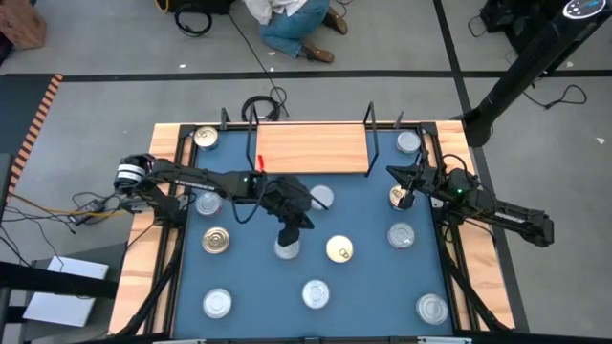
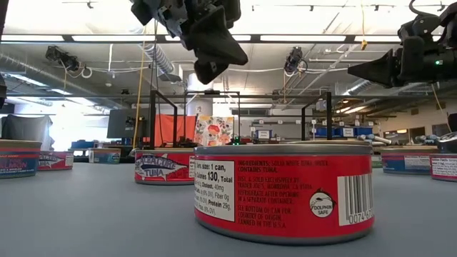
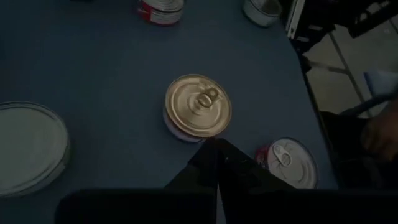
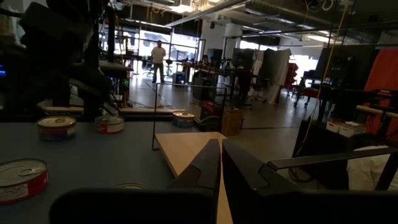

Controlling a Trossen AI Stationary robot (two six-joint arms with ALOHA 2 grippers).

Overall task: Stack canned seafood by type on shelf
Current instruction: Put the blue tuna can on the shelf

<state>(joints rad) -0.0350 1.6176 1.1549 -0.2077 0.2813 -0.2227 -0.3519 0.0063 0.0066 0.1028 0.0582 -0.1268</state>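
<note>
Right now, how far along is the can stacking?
Nothing looks done: the shelf is bare. All the cans sit on the blue table. The left gripper hangs shut and empty beside a gold-lidded can; the right gripper waits shut. Every can remains.

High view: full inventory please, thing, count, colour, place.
Cans: about twelve, silver or gold lids, scattered over the table; none on the shelf.
Gold-lidded cans: about four, table centre, left and right.
Shelf: one, light wood, black wire uprights, far edge, bare.
Table: one, blue top, wooden rim.
Person: one, blue trousers, on the floor beyond the table.
Left gripper: jaws shut, empty, above the centre.
Right gripper: jaws shut, empty, right side.
</note>
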